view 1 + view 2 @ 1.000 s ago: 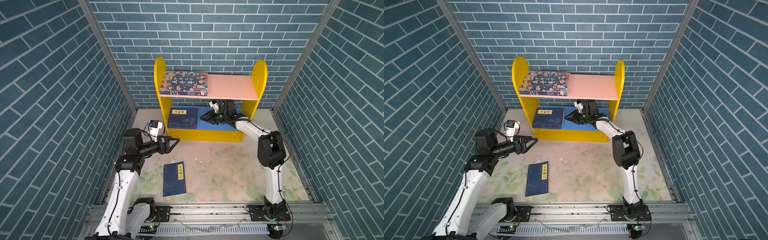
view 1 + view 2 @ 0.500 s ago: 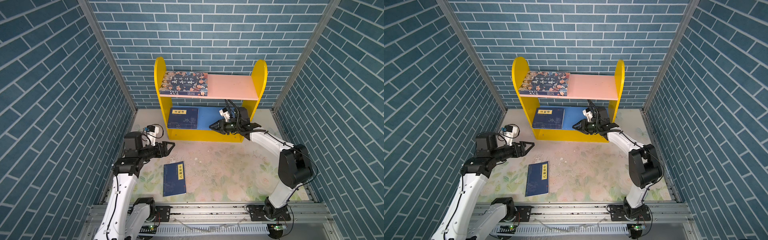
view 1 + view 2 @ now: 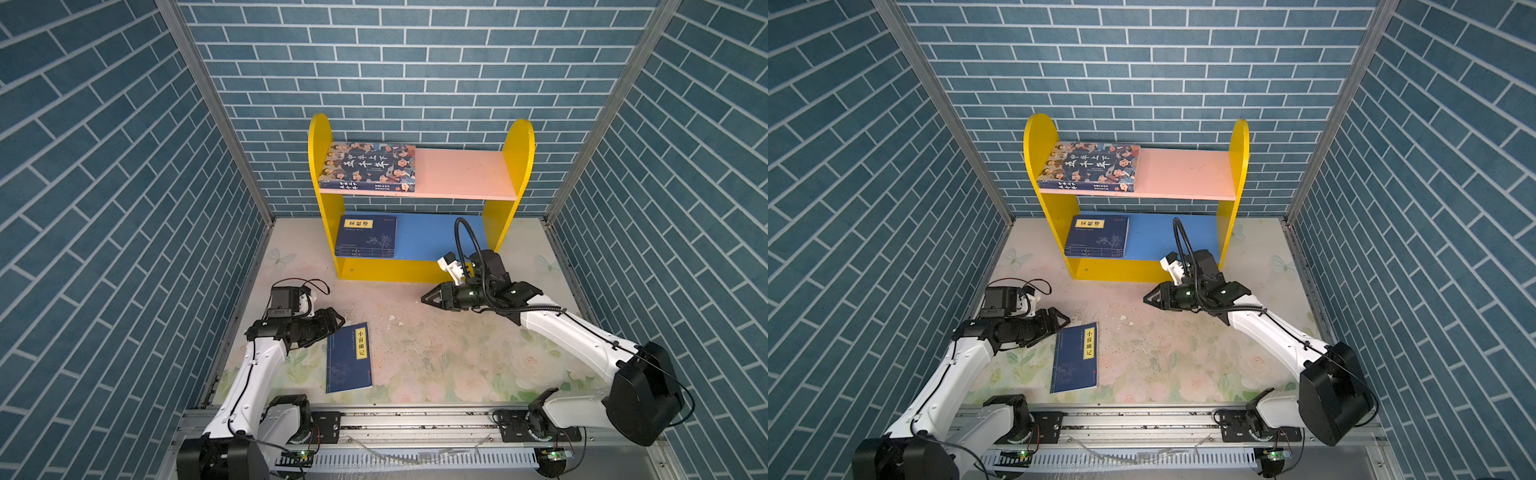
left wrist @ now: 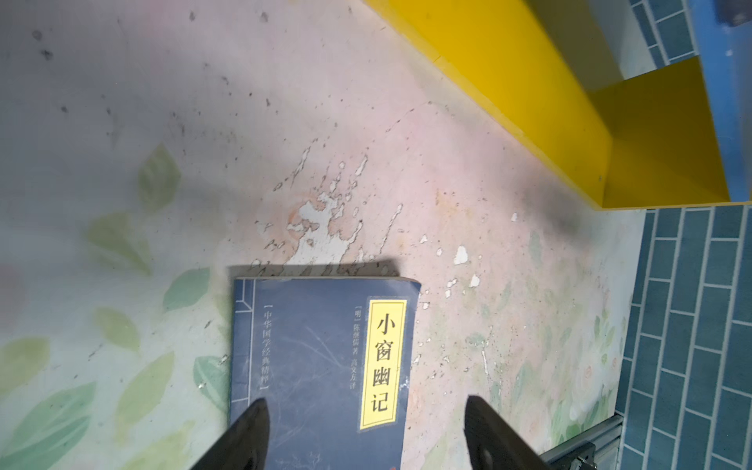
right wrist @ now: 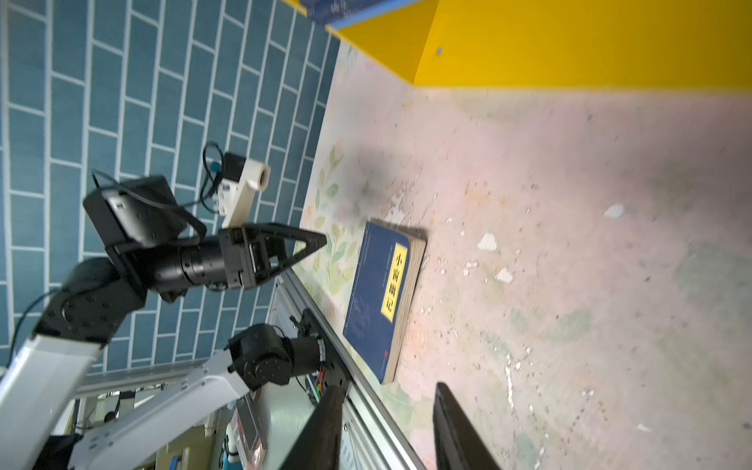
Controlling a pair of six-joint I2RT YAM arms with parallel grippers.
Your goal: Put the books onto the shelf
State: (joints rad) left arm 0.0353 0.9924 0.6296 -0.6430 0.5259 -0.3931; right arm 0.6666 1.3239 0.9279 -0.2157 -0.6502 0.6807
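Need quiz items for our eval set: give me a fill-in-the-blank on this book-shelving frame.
On the shelf, the cartoon-cover book lies on the ____ board.
The stack of navy books lies on the ____ board.
The left gripper, near the loose navy book, has its jaws ____.
The right gripper holds ____.
Missing words: pink; blue; open; nothing.

Both top views look steeply down from high in front, facing the shelf (image 3: 465, 174). The wrist views sit low and close, both showing the loose navy book (image 4: 317, 366).
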